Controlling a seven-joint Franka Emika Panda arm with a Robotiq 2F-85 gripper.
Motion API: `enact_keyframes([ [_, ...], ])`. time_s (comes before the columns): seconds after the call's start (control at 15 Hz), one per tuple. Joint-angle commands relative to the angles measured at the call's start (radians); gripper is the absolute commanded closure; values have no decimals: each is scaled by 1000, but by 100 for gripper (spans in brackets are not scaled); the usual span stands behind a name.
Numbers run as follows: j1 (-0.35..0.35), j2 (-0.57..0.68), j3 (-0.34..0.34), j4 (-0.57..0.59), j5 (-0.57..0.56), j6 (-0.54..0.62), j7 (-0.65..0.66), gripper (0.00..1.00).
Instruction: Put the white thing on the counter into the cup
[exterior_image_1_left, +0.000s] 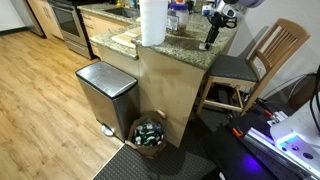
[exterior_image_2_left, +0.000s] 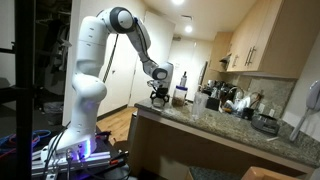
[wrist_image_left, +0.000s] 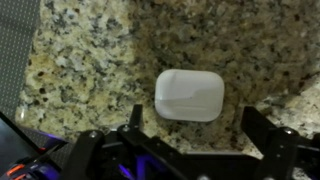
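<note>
Observed from the wrist: the pincer (wrist_image_left: 192, 130) stands wide open, its 2 fingers (wrist_image_left: 135, 118) spread to either side of the white thing (wrist_image_left: 189, 95), and it holds nothing. The white thing, a small rounded piece, lies flat on the speckled granite desk (wrist_image_left: 80, 50), directly under the pincer. Neither finger touches it in the wrist view. In both exterior views the arm (exterior_image_2_left: 95, 60) reaches over one end of the desk (exterior_image_1_left: 120, 40), with the pincer pointing down. 1 tall paper-towel roll (exterior_image_1_left: 152, 22) stands well apart on the same desk. 1 steel bin (exterior_image_1_left: 105, 85) stands on the floor against the island.
</note>
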Motion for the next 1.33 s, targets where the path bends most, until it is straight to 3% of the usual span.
enact_keyframes([
  [0.0,8,86,-20,45,34,55,-52,0],
  [1.0,38,65,-18,37,36,29,-61,0],
  [1.07,37,69,-20,40,38,25,-66,20],
  [1.27,34,74,-29,46,24,30,-54,42],
])
